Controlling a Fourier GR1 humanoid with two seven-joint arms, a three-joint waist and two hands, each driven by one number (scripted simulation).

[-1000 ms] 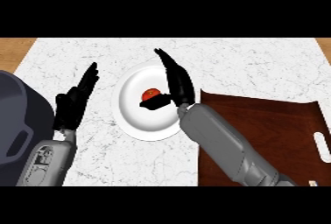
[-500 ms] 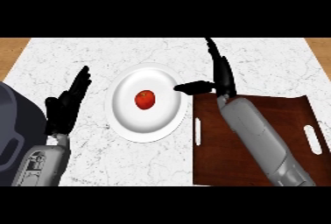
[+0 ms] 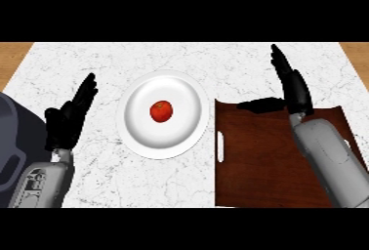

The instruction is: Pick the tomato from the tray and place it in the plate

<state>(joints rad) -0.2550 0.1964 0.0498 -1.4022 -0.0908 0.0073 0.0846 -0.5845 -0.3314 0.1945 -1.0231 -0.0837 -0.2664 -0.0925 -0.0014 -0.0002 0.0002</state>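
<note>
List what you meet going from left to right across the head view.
Left hand, open with fingers up → white plate → tomato in the plate's middle → dark brown tray → right hand, open above the tray's far edge.

Glossy white plate (image 3: 180, 97), smooth shiny tomato (image 3: 161, 111); dark wood-look tray (image 3: 259, 161), veined marble-look counter (image 3: 108, 58)

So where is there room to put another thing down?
The brown tray is bare across its near part, below the right hand, which hangs open above its far edge. White counter is free along the far side, beyond the plate. The plate holds only the tomato. It is tighter between the plate and the open left hand.
</note>
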